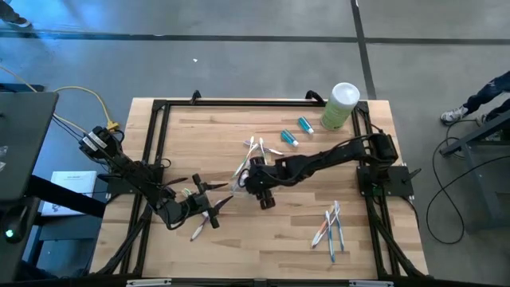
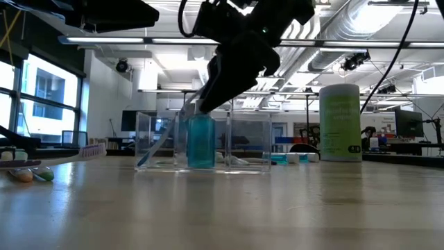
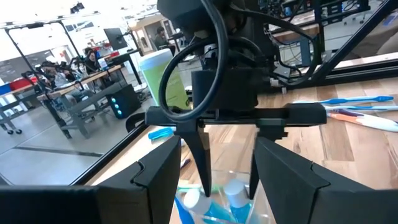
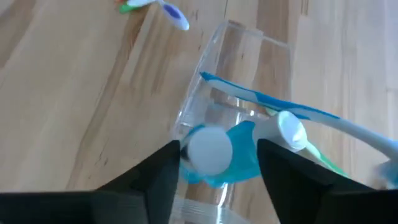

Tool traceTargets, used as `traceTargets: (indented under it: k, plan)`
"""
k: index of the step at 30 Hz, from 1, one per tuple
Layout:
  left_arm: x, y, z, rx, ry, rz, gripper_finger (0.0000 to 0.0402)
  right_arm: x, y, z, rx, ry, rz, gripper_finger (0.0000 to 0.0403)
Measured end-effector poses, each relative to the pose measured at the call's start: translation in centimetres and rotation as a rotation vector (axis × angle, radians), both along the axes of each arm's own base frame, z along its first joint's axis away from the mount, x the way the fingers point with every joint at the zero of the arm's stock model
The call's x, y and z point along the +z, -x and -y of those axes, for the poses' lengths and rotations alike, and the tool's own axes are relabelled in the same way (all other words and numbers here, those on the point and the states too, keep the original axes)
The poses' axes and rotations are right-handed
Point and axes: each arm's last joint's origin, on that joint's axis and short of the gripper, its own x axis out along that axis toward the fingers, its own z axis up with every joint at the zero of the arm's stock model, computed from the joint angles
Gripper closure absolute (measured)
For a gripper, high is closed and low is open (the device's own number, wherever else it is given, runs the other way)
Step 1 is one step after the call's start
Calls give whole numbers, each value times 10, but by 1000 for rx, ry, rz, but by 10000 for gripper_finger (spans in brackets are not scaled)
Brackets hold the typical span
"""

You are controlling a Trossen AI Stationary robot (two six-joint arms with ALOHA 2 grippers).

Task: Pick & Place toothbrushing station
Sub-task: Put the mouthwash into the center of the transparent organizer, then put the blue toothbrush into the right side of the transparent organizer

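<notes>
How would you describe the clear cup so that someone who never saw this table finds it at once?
Look at the middle of the wooden table, right under the right gripper, whose open fingers hang over it. There stands the clear cup, a see-through box with a blue tube and a toothbrush inside. Other brushes and tubes lie loose on the wood; the green canister is tall and opaque.

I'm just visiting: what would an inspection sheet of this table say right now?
Surface: wooden table, black frame.
Job's things: clear cup holding blue tubes and a toothbrush; loose toothbrushes; two tubes lying flat.
Clutter: green canister.
Grippers: right gripper over the cup, open; left gripper nearby, open.
Cables: yellow cable beside the table.
Surroundings: desks, a person's feet.
</notes>
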Motion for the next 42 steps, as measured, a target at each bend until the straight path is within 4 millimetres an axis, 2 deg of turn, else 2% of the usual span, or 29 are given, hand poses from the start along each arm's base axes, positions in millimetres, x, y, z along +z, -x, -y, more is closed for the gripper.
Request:
traceTargets:
  k: [7, 16, 20, 23, 29, 36, 42]
  plan:
    - [-3, 0, 0, 1, -10, -23, 201, 3, 1, -17, 5, 121, 39, 144]
    - [-4, 0, 0, 1, -15, -27, 201, 18, 18, -40, -2, 217, 15, 146]
    - [-3, 0, 0, 0, -15, -27, 201, 25, 33, -52, -57, 304, -10, 150]
    - [-4, 0, 0, 3, -12, -26, 201, 31, 51, -59, -120, 334, -74, 150]
    - [-4, 0, 0, 2, -11, -26, 201, 39, 87, -64, -297, 249, -234, 151]
    - [-5, 0, 0, -2, -20, -37, 201, 41, 124, -67, -594, 202, -406, 151]
    - [-9, 0, 0, -3, -1, -50, 201, 27, 147, -88, -797, 24, -506, 151]
